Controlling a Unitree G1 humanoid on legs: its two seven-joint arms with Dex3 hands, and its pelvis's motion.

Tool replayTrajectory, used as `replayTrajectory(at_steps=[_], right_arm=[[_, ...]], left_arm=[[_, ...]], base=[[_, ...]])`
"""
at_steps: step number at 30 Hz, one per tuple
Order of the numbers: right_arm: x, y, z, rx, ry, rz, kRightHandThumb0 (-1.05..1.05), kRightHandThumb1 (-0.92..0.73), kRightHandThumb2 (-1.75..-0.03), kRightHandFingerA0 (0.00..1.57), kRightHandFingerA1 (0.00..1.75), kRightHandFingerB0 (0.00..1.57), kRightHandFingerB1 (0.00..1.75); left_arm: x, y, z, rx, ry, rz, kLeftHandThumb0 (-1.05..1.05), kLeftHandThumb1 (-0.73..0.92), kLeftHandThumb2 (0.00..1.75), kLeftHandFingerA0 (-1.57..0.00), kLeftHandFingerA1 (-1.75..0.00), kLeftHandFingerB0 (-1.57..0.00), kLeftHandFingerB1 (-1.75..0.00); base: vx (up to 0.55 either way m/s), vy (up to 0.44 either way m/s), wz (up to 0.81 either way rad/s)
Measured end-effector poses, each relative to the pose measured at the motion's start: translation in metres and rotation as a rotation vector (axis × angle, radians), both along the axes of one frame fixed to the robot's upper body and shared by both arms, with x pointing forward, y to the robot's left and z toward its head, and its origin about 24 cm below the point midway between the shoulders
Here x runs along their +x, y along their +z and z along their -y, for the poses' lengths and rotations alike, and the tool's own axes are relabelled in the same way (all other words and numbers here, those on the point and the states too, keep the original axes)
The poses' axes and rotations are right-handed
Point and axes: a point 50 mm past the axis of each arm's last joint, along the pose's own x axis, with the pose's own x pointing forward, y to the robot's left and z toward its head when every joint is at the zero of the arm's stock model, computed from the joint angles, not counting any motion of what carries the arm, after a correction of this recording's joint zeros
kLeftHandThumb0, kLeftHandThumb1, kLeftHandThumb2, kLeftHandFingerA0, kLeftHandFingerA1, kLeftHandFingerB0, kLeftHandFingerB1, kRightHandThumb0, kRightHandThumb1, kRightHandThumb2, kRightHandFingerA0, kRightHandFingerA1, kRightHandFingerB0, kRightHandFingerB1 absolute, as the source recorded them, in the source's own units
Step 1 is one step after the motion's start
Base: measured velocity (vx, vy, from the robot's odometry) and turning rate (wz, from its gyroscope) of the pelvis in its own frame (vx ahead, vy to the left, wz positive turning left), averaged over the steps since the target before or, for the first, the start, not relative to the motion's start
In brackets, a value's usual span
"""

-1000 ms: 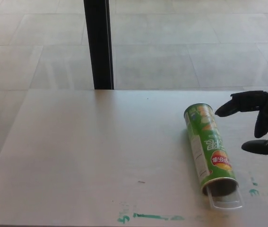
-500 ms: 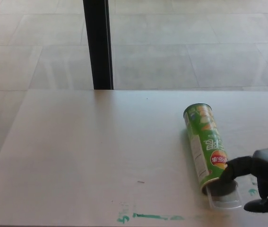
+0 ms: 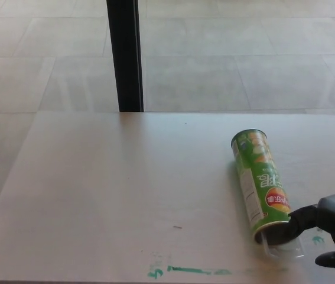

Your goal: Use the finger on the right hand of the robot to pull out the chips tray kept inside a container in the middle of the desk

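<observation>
1. Head view: right hand point(image 3: 332, 228) enters at the lower right corner, holding nothing, fingers spread; one finger point(image 3: 302, 218) stretches out to the mouth of the green chips can point(image 3: 260, 184).
2. The can lies on its side on the desk point(image 3: 114, 195), just to the hand's left, open end nearest the robot.
3. Clear chips tray point(image 3: 285, 249) protrudes slightly from the mouth, under the fingertip (contact not clear).
4. Teal paint smears point(image 3: 185, 271) well left of the hand.
5. Left hand not visible.

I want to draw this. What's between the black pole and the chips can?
Head view: only bare desk between the black pole and the chips can.
</observation>
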Motion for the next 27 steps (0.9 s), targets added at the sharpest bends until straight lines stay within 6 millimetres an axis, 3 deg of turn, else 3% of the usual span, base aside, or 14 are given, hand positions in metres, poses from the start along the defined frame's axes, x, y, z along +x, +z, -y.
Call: replayTrajectory(at_steps=[5,6,8,9,11,15,20,26,27], right_arm=[[0.002,0.004,-0.002,0.005,0.008,0.016,-0.25,-0.59,-0.59,0.68,1.44,0.55,0.41],[0.002,0.004,-0.003,0.008,0.011,0.016,-0.25,-0.59,-0.59,0.67,1.45,0.55,0.42],[0.002,0.004,-0.004,0.009,0.017,0.019,-0.24,-0.6,-0.58,0.68,1.45,0.56,0.41],[0.001,0.004,-0.005,0.008,0.021,0.021,-0.28,-0.56,-0.57,0.75,1.12,0.55,0.4],[-0.001,0.004,-0.01,0.004,0.038,0.022,-0.27,-0.56,-0.58,0.75,1.29,0.54,0.41],[-0.008,-0.002,-0.016,-0.002,0.066,0.003,-0.26,-0.55,-0.59,0.75,1.44,0.55,0.43],[-0.019,-0.013,-0.019,0.0,0.078,-0.038,-0.26,-0.57,-0.59,0.75,1.36,0.55,0.43],[-0.026,-0.025,-0.019,0.0,0.065,-0.068,-0.26,-0.59,-0.59,0.74,1.46,0.56,0.42],[-0.026,-0.026,-0.018,-0.008,0.063,-0.066,-0.26,-0.58,-0.6,0.71,1.41,0.54,0.42]], left_arm=[[-0.001,-0.002,0.0,-0.011,-0.007,-0.002,-0.74,0.82,0.65,-0.33,-0.51,-0.29,-0.34],[-0.001,-0.002,0.0,-0.013,-0.009,-0.001,-0.75,0.65,1.02,-0.28,-0.58,-0.21,-0.47],[0.0,-0.002,0.0,-0.015,-0.013,0.001,-0.75,0.65,1.02,-0.29,-0.58,-0.21,-0.47],[0.0,-0.003,0.0,-0.016,-0.014,0.002,-0.74,0.82,0.65,-0.33,-0.5,-0.29,-0.33],[0.001,-0.003,0.0,-0.018,-0.013,0.004,-0.74,0.83,0.65,-0.33,-0.51,-0.29,-0.33],[0.001,-0.004,-0.001,-0.022,-0.013,0.006,-0.74,0.83,0.65,-0.34,-0.51,-0.29,-0.33],[0.0,-0.003,-0.002,-0.022,-0.01,0.006,-0.74,0.83,0.65,-0.34,-0.53,-0.29,-0.34],[0.002,-0.002,-0.001,-0.018,-0.017,0.016,-0.75,0.82,0.65,-0.34,-0.53,-0.3,-0.35],[0.003,-0.002,-0.001,-0.019,-0.017,0.017,-0.75,0.64,1.01,-0.28,-0.58,-0.21,-0.47]], base=[[0.0,0.0,0.0],[0.0,0.0,0.0],[0.0,0.0,0.0],[0.0,0.0,0.0],[0.0,0.0,0.0],[0.0,0.0,0.0],[0.0,0.0,0.0],[0.0,0.0,0.0],[0.0,0.0,0.0]])
